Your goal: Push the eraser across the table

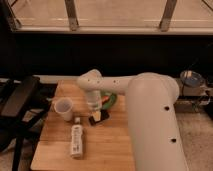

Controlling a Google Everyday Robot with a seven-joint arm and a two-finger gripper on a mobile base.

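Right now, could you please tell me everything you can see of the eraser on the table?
The eraser is a small, dark, flat block lying on the wooden table, near its middle. The gripper stands directly above and against it. A green plate lies just behind, a white bottle to its front left. Finer detail cannot be made out.

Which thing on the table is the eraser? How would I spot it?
Look at the wooden table, near its middle, just below the gripper on the big white arm. The eraser is the small dark flat block there, unlike the white cup at left and the long pale bottle lying below.
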